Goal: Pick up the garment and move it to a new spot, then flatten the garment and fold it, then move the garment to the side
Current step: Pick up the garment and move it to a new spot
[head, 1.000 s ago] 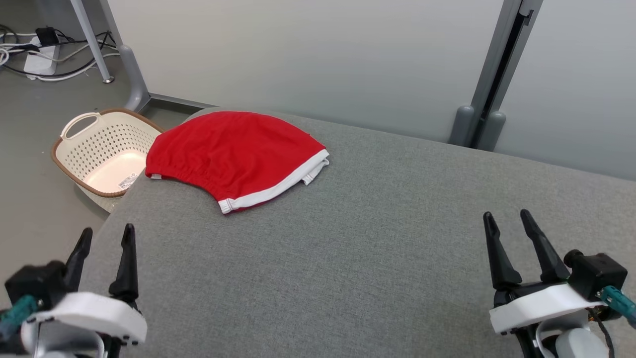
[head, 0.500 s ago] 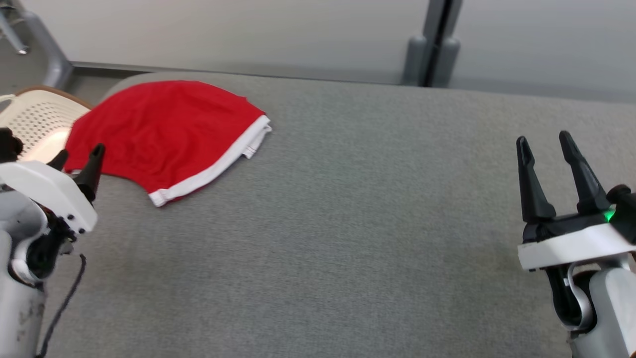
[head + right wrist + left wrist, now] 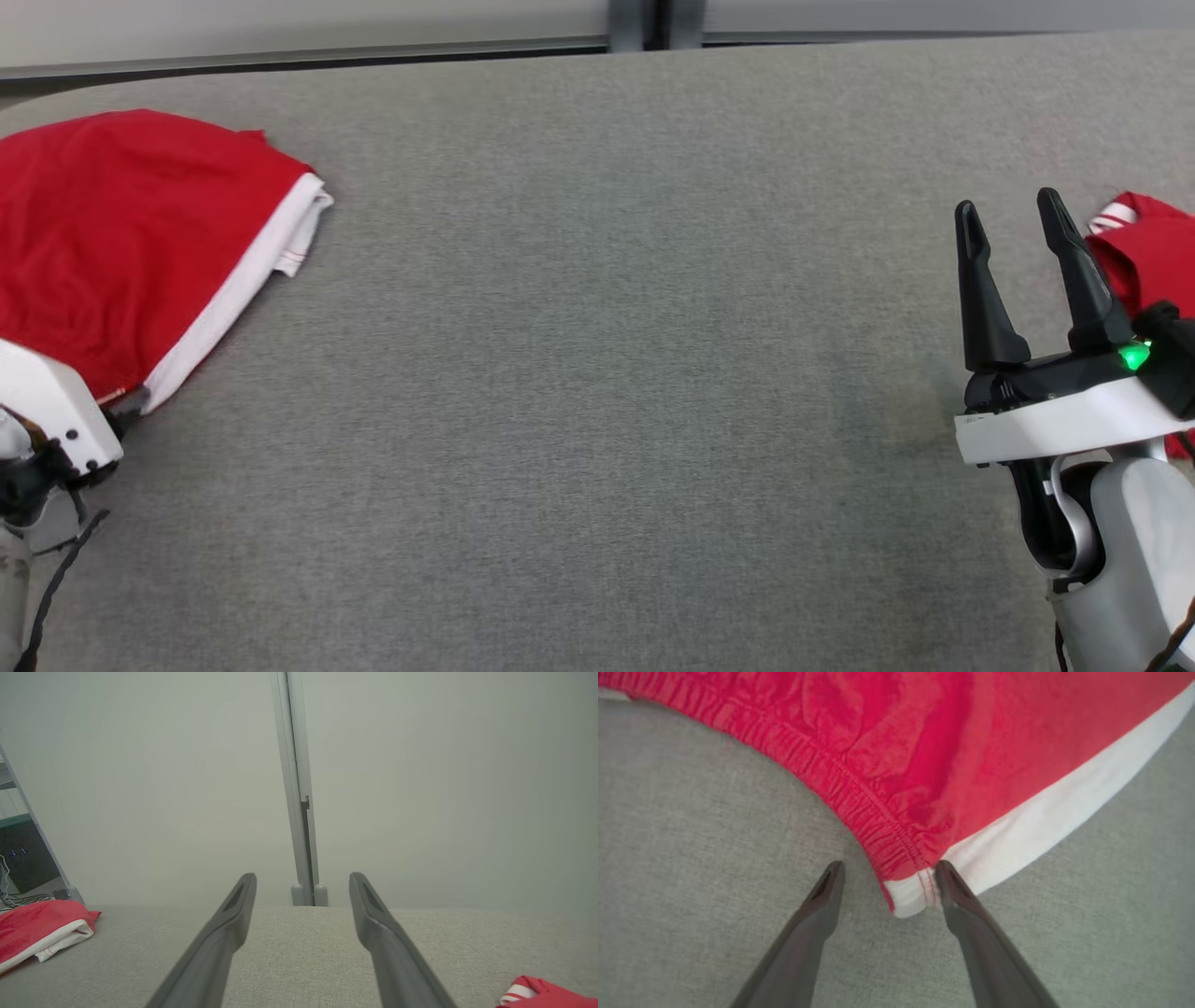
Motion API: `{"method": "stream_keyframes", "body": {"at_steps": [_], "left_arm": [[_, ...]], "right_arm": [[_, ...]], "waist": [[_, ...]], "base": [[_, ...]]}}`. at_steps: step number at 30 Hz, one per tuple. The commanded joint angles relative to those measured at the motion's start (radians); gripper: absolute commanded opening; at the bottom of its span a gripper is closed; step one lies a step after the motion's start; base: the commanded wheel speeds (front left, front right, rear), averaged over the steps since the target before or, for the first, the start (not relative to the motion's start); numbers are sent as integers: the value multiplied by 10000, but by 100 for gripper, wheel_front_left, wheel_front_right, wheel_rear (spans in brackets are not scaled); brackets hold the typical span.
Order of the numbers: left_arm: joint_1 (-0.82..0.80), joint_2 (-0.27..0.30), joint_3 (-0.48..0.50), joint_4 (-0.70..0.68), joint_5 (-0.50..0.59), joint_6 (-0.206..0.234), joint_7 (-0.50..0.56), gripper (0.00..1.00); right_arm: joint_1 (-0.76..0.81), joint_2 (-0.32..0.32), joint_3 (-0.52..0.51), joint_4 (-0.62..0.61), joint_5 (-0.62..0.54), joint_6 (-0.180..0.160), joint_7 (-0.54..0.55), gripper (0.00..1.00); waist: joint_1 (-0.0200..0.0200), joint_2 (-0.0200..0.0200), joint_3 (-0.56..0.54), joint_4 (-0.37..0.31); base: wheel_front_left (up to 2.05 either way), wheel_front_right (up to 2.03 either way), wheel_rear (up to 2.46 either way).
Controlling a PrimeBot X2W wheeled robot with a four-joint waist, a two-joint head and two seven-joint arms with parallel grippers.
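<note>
The red garment [image 3: 140, 224], edged with a white band [image 3: 233, 289], lies spread at the left end of the grey table [image 3: 597, 373]. The left gripper [image 3: 887, 870] is at its near corner with jaws wide, and the point where the gathered waistband meets the band sits between the two fingers, not clamped. The right gripper [image 3: 1008, 210] hovers over the table's right side, well apart from the garment, jaws wide and holding nothing; a second red cloth [image 3: 1144, 247] lies just beside it.

garment [image 3: 952, 742] – matt cloth | surface [image 3: 597, 373] – rough grey weave
</note>
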Motion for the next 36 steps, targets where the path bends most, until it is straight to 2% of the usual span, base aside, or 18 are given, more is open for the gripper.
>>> {"method": "stream_keyframes", "body": {"at_steps": [1,3,4,5,6,12,19,24,33,36], "left_arm": [[-187,23,-35,484,-96,3,283,100],[-227,-43,-30,840,-199,-73,395,100],[-259,-61,9,940,-234,-129,304,43],[-259,-61,9,940,-234,-129,304,43],[-315,-51,32,1026,-253,-171,205,0],[-608,-45,-76,1289,-232,-476,-349,0],[-1027,120,-942,547,367,-721,-825,0],[-1232,147,-1681,-534,512,-766,-711,0],[-981,26,-2722,-3364,-293,-775,-134,0],[-989,-222,-2970,-4300,-524,-776,150,0]], "right_arm": [[-91,-3,2,82,55,-3,-123,100],[-78,5,-10,132,65,-3,-157,100],[-77,-6,-26,169,77,-3,-184,100],[-77,-6,-26,169,77,-3,-184,100],[-75,0,-29,190,75,-3,-207,100],[-9,99,3,388,79,-3,-308,100],[228,240,40,738,198,-3,-508,100],[532,400,-80,965,249,-3,-625,100],[1037,581,-404,1159,327,-3,-718,100],[1144,588,-544,1139,323,-2,-723,100]], "waist": [[0,0,185,-259],[0,0,179,-297],[0,0,172,-304],[0,0,172,-304],[0,0,156,-307],[0,0,-134,-275],[0,0,-1043,-349],[0,0,-1785,-610],[0,0,-2940,-1488],[0,0,-3096,-1812]], "base": [[0,0,0],[0,0,0],[0,0,0],[0,0,0],[0,0,0],[0,0,0],[0,0,0],[0,0,0],[0,0,0],[0,0,0]]}}
